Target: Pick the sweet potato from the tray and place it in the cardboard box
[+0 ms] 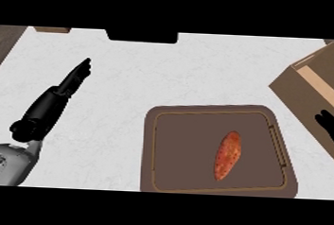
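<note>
Right robot hand [330, 127] open, empty, over tan cardboard box [317, 88]. Orange elongated sweet potato [227, 156] lies left of it, below, on brown rectangular tray [154, 151]. Advice: grasp across narrow middle. Left robot hand [75, 77] open, resting far side on white marble desk [164, 71].

Left arm on show: a grey forearm [7, 162] with dark markings, a glossy black rounded wrist section, then a slim black left hand [75, 77]. Right hand [331, 127]: just black fingers.

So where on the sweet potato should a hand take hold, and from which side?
Across the middle of the sweet potato, coming from above. It lies flat and alone on the brown tray, long axis running near to far, so fingers can close across its narrower width. The right hand, nearer to it than the left, seems the likelier choice.
</note>
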